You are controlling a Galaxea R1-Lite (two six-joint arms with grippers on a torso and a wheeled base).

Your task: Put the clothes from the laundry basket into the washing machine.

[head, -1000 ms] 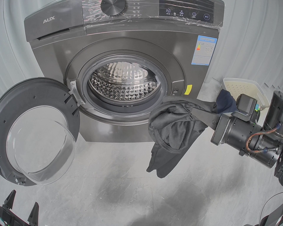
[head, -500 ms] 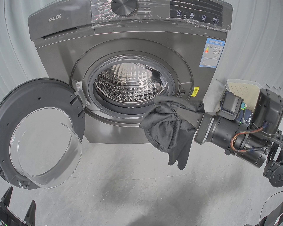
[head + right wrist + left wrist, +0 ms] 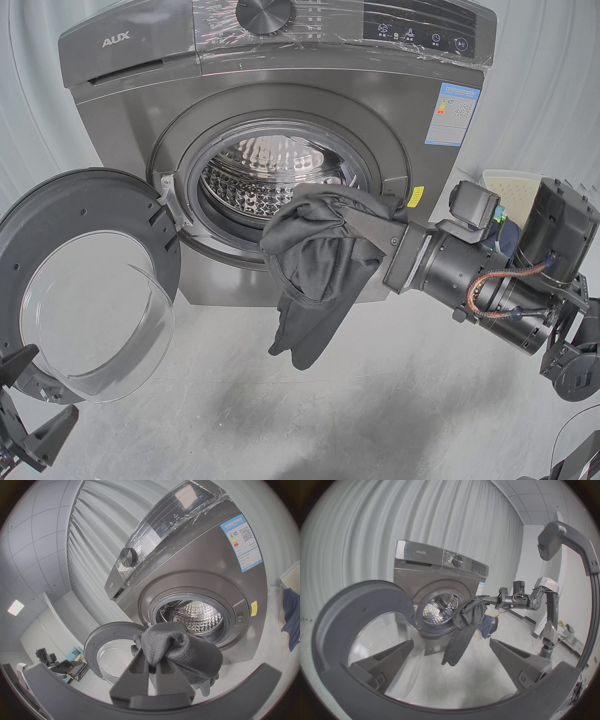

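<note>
The grey washing machine [image 3: 125, 106] stands with its round door [image 3: 81, 206] swung wide to the left and its steel drum [image 3: 262, 181] bare. My right gripper [image 3: 353, 220] is shut on a dark grey garment [image 3: 312, 262]. It holds the garment just in front of the lower right of the drum opening, with a long end hanging toward the floor. The right wrist view shows the fingers [image 3: 140, 670] pinched together on the garment [image 3: 184, 650]. My left gripper [image 3: 34, 400] is open and low at the left, below the door.
A white laundry basket [image 3: 515, 187] stands on the floor right of the machine, behind my right arm, with a navy blue garment [image 3: 507, 232] draped in it. Grey curtains hang behind. The grey floor [image 3: 219, 400] in front of the machine is bare.
My right gripper has carried the dark grey garment left, from near the basket up to the drum opening. The left gripper has turned at the lower left. The head view shifted a little.
</note>
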